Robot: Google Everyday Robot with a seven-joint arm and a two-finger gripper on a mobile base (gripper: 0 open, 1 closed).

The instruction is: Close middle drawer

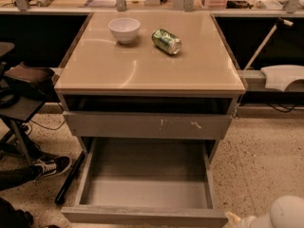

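Barely visible, jaws cut off bottom-right beside open middle drawer [142, 194].

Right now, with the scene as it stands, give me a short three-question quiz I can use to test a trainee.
1. True or false: the middle drawer is pulled out and holds nothing.
2. What lies on its side on the cabinet top? A) can B) bottle C) spoon
3. Where is the gripper?
Key: 1 true; 2 A; 3 at the lower right edge of view, near the drawer's front right corner.
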